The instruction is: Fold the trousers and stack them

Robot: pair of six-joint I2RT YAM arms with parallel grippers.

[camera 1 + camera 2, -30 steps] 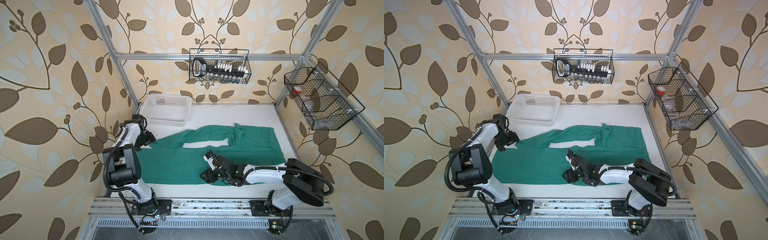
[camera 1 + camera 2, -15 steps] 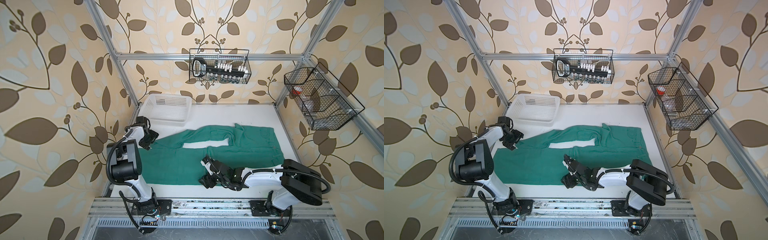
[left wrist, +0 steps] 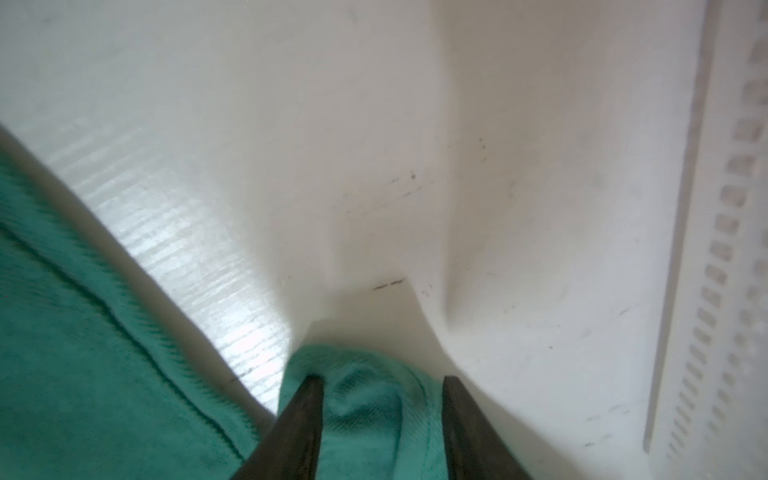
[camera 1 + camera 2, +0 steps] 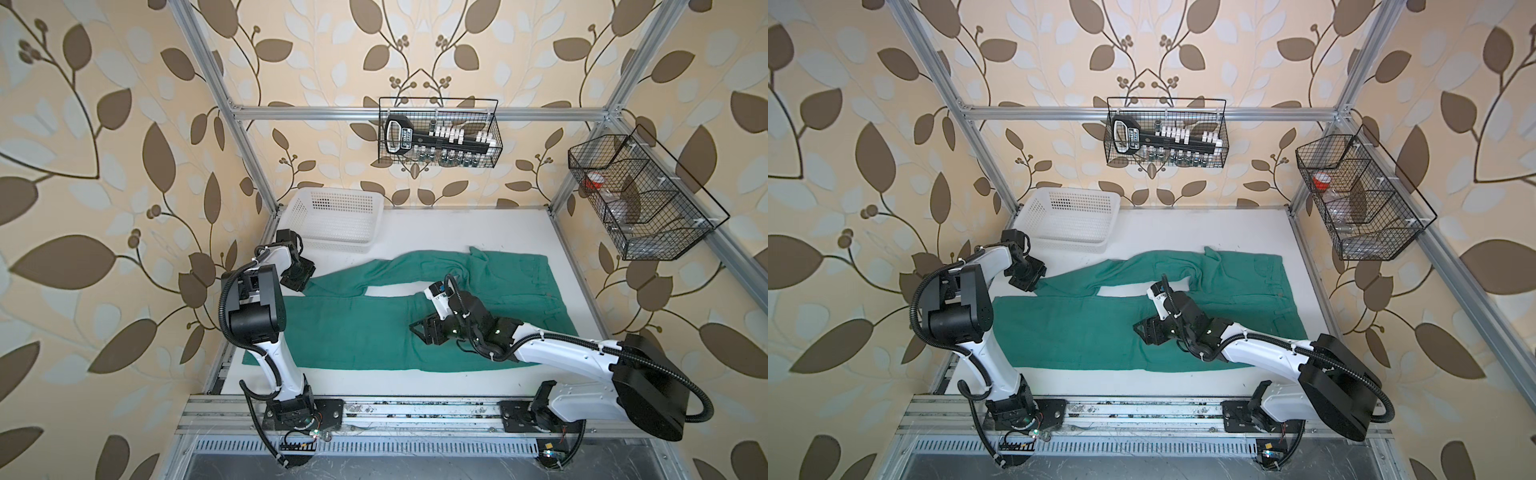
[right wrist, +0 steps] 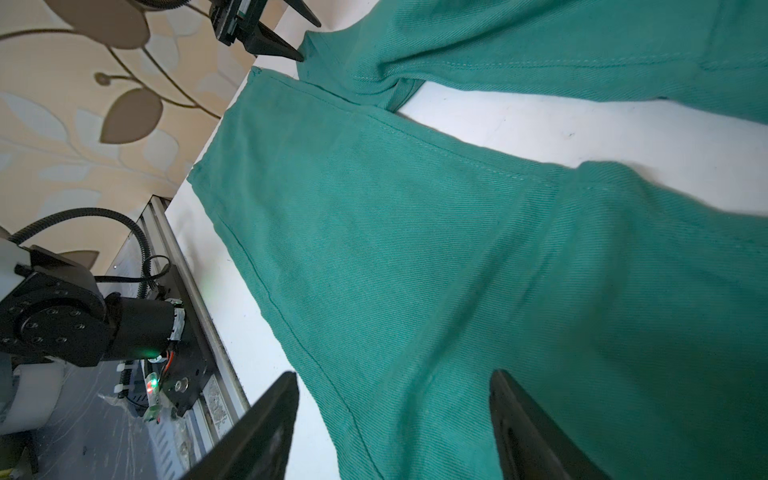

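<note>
- Green trousers (image 4: 357,328) lie flat on the white table (image 4: 436,224), legs apart, likely spread for folding.
- Left claw (image 3: 382,379) is narrowed around the far leg's hem, but I cannot tell whether it grips. Only its wrist view shows the bunched cloth.
- Right claw (image 5: 395,373) is wide and empty over the near leg.

White table (image 4: 457,232) bears green trousers (image 4: 353,328); white basket (image 4: 336,246).
</note>
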